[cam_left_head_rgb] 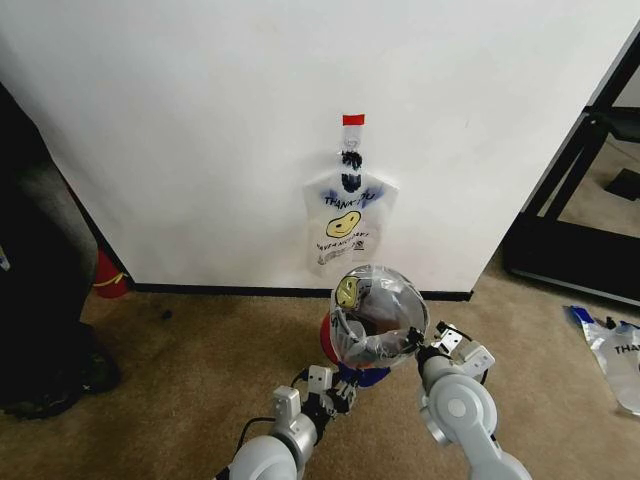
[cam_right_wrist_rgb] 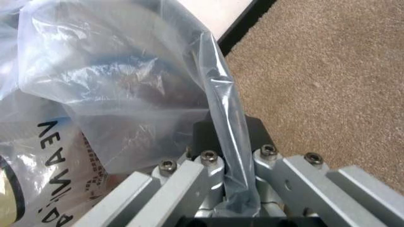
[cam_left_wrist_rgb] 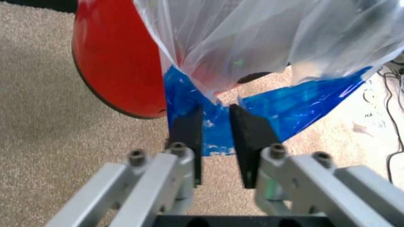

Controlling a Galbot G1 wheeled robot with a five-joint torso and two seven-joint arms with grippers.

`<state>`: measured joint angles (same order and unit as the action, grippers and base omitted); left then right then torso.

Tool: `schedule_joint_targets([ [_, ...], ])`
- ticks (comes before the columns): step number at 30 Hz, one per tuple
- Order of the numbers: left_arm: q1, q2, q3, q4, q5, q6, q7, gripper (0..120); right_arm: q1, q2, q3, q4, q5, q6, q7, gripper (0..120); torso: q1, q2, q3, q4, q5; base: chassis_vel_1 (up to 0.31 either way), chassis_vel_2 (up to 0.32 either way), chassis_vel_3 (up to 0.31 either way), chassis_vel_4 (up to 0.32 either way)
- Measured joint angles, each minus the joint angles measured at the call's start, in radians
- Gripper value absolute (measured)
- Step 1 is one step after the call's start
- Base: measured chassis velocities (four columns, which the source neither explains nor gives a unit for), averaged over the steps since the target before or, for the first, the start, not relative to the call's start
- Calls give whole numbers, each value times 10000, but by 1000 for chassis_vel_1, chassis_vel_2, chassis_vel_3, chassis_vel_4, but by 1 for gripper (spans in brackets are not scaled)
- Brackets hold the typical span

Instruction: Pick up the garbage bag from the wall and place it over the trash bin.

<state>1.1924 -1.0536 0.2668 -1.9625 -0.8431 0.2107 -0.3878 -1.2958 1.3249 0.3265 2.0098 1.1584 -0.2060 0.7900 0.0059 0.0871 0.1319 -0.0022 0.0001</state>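
One pincer clenches the garbage bag — the right pincer; the left pincer is closing on it.

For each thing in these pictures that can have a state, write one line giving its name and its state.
Garbage bag: draped over the bin, held on the right side only.
Trash bin: standing on the carpet, covered by the bag.
Left hand: closing on the bag's blue handle.
Right hand: shut on the bag's film.
Second bag: hanging on the wall.

Support surface: tan carpet floor. The trash bin stands on it near the wall baseboard. A spare plastic bag lies flat, well right of the bin. A red cylinder stands far left.
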Motion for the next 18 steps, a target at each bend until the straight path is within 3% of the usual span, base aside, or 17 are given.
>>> schedule_joint_targets([
  [3, -25, -13, -2, 54, 0, -53, -5, 1, 0, -1, 2, -2, 0, 0, -20, 0, 0, 0, 0, 0, 0, 0, 0, 0, 0],
  [18, 137, -134, 8, 365, 611, -560, 212, 0, -106, 273, 174, 99, 279, -38, -35, 0, 0, 0, 0, 0, -1, 0, 0, 0, 0],
])
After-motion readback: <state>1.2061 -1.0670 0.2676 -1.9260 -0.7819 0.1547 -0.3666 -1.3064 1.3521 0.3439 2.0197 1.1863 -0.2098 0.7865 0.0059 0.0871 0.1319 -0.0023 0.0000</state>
